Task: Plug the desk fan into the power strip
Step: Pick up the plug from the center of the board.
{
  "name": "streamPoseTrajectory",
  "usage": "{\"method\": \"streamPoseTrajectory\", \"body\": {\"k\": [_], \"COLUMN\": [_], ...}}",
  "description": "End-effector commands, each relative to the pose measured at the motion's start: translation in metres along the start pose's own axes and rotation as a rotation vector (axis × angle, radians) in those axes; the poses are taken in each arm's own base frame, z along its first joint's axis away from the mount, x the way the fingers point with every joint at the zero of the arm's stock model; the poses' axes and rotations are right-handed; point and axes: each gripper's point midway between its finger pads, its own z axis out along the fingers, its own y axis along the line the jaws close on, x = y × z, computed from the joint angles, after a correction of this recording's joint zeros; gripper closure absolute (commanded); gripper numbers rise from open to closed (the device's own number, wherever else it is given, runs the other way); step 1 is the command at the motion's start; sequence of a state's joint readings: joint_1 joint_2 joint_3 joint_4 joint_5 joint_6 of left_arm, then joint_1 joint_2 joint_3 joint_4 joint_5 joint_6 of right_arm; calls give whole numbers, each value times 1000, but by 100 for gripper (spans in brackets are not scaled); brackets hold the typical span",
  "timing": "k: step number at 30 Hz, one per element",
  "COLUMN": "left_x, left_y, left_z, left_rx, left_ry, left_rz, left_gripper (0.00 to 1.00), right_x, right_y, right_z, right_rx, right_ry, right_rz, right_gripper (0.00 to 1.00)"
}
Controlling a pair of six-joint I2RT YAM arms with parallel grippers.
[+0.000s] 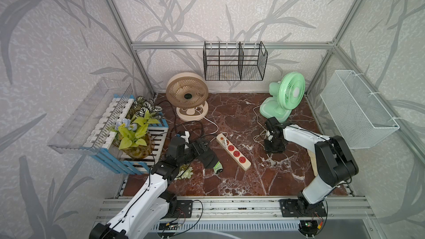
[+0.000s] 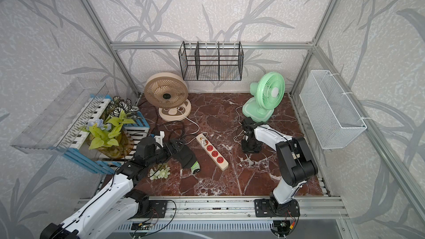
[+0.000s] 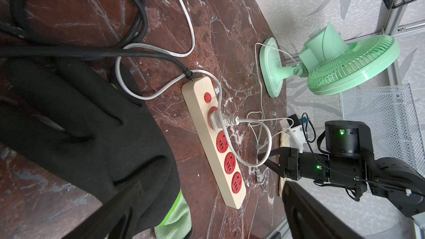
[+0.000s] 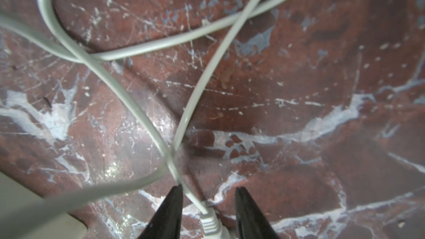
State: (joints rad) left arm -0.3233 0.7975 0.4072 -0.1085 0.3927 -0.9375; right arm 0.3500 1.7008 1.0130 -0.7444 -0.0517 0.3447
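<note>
- Marble table point(image 1: 230, 180): green desk fan point(image 1: 285, 97) stands at the rear right.
- Power strip point(image 1: 233, 151): lies flat mid-table between the arms, one socket occupied.
- Left gripper point(image 3: 209, 191): jaws wide, empty, over a black glove point(image 3: 80, 123).
- Right gripper point(image 4: 208, 188): jaws apart, straddling the loose white plug point(image 4: 210, 224), not clamped.

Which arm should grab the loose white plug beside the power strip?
Right: the right hand straddles that plug on the table, jaws apart. The left hand hangs open over the black glove, on the power strip's far side.
</note>
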Motion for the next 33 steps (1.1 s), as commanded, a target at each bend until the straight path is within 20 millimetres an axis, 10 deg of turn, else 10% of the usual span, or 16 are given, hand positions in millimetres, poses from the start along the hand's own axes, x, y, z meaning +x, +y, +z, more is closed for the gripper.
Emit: {"method": "streamPoseTrajectory", "body": {"k": [1, 21, 33], "left_x": [3, 5, 5], "left_y": [-1, -7, -20], "left_z": [0, 1, -4], "left_rx": [17, 53, 70], "left_ry": [2, 7, 12], "left_rz": [4, -14, -12], "left_gripper": [0, 0, 0], "right_x": [-8, -17, -15], "right_y": [11, 42, 25], "right_z": [4, -25, 14], "right_rx": [-22, -139, -30], "right_ry": [8, -95, 3], "right_rz": [-31, -103, -83], "right_gripper": [59, 62, 63]}}
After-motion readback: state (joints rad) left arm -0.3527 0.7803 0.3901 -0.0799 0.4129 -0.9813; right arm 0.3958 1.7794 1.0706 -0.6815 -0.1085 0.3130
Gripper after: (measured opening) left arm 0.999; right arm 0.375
